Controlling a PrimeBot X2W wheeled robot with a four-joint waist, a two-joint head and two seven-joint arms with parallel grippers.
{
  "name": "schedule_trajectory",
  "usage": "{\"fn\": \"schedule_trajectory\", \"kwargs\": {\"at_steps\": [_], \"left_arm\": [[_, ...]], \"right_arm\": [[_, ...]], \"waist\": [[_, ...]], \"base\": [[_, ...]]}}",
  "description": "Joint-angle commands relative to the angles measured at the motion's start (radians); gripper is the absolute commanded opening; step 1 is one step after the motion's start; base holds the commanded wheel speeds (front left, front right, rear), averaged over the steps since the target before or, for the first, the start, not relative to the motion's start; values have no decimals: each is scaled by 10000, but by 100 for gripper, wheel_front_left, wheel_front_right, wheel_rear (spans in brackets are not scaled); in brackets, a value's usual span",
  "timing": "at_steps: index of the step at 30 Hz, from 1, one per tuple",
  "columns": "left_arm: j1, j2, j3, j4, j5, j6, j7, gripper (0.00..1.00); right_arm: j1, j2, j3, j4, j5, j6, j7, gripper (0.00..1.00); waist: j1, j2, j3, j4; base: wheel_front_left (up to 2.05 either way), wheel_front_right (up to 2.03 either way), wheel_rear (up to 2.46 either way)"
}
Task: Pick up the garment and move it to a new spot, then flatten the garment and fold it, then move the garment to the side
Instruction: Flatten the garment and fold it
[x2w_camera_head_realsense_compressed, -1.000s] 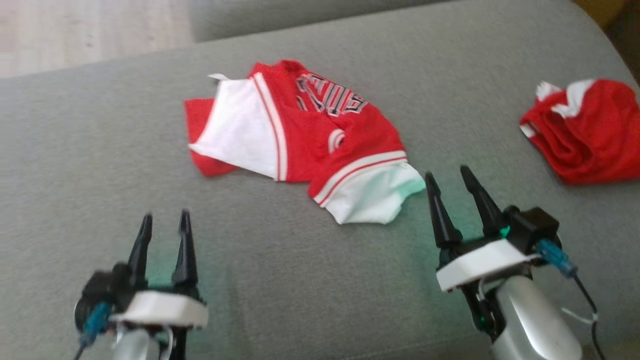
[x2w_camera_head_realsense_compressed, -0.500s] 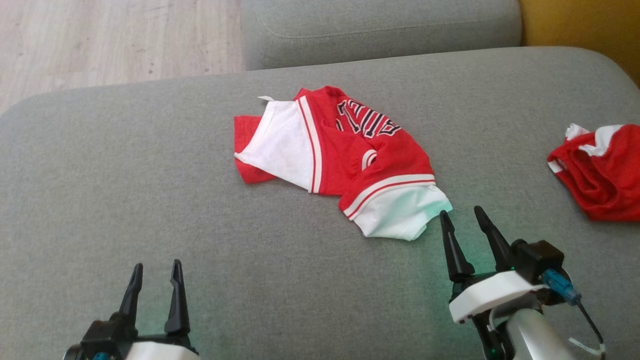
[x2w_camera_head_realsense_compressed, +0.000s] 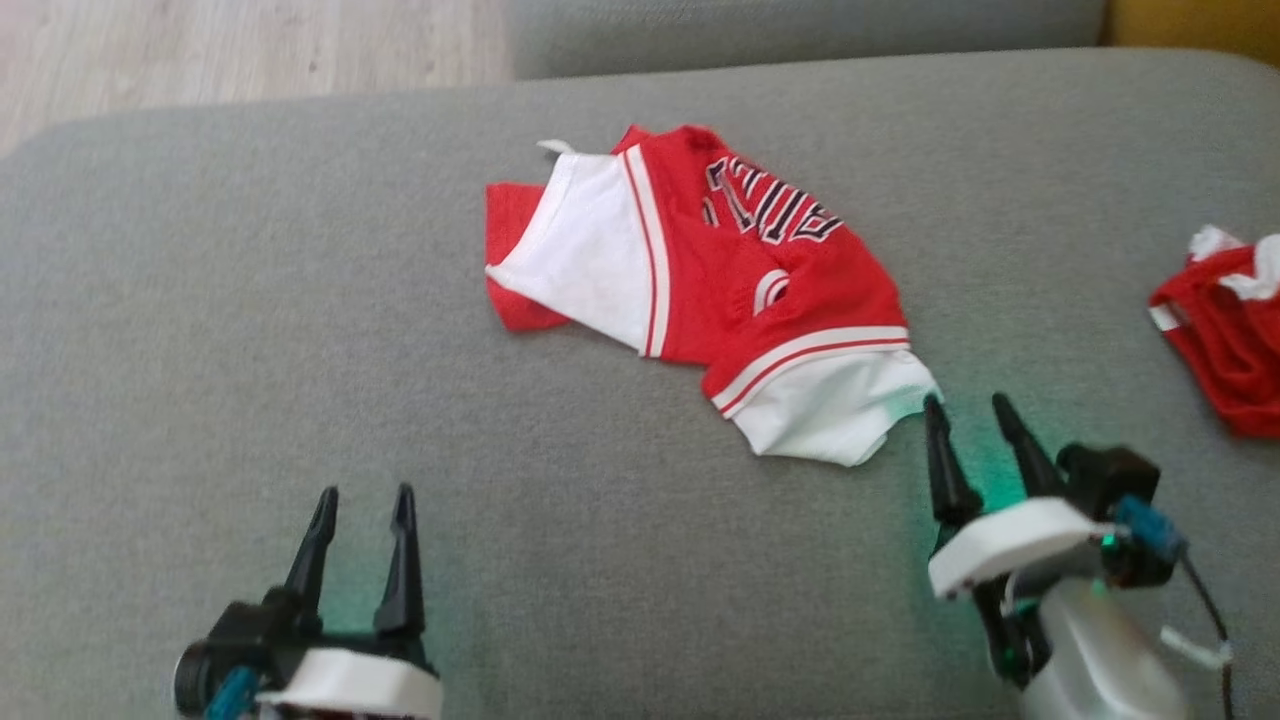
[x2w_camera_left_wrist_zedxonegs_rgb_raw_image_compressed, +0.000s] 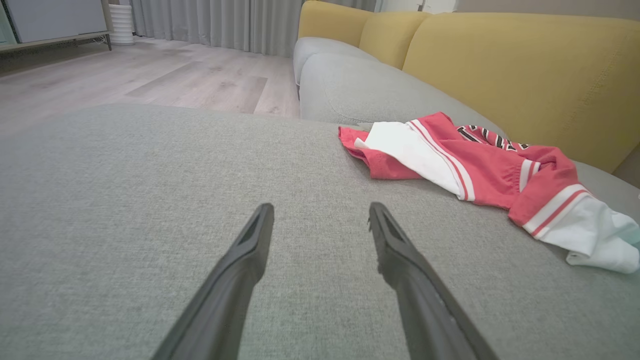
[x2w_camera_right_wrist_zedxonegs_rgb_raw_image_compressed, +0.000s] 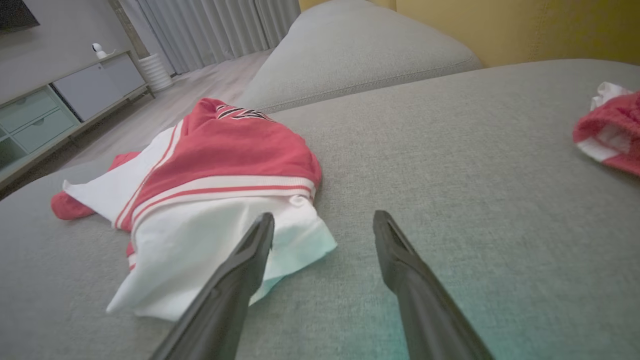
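Note:
The garment is a red and white jersey with dark lettering, lying crumpled on the grey sofa cushion. It also lies right of centre in the left wrist view and at the left in the right wrist view. My right gripper is open, its tips just off the jersey's white corner; in its own view the left finger overlaps that white cloth. At the lower left my left gripper stands open over bare cushion, well short of the jersey.
A second red and white garment is bunched at the cushion's right edge. Another grey cushion and yellow backrest lie beyond. Wooden floor is at the far left, a low cabinet past it.
The head camera has shifted, so the whole scene sits differently in frame. My right gripper's tips stay close to the jersey's white corner. Both grippers stay open; the jersey has not moved.

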Motion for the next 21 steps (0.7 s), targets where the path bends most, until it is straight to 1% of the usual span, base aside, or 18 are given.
{"fn": "schedule_trajectory", "kwargs": {"at_steps": [1,7,12,13,14,16,17,21], "left_arm": [[-437,4,236,-227,-57,-43,-51,100],[-647,4,165,-177,-98,-49,-51,100],[-715,3,204,-170,-81,-52,-51,100],[-725,3,214,-172,-78,-53,-51,100],[-733,3,226,-175,-75,-53,-51,100],[-745,3,232,-181,-75,-54,-51,100],[-747,3,227,-184,-80,-55,-51,100],[-777,3,135,-220,-118,-56,-51,100]], "right_arm": [[-534,1,164,-15,-54,-7,-38,100],[-1097,1,103,1065,36,-7,-38,100],[-1250,1,280,1315,291,-7,-38,99],[-1259,1,317,1327,335,-7,-38,89],[-1261,1,379,1325,383,-7,-38,74],[-1261,1,542,1264,495,-7,-38,15],[-1252,1,626,1183,545,-7,-38,0],[-1184,1,732,428,661,-7,-38,0]], "waist": [[-1,0,243,217],[-1,0,571,503],[-1,0,669,569],[-1,0,683,574],[-1,0,693,575],[-1,0,699,562],[-1,0,696,551],[-1,0,663,517]], "base": [[0,0,0],[0,0,0],[0,0,0],[0,0,0],[0,0,0],[0,0,0],[0,0,0],[0,0,0]]}}
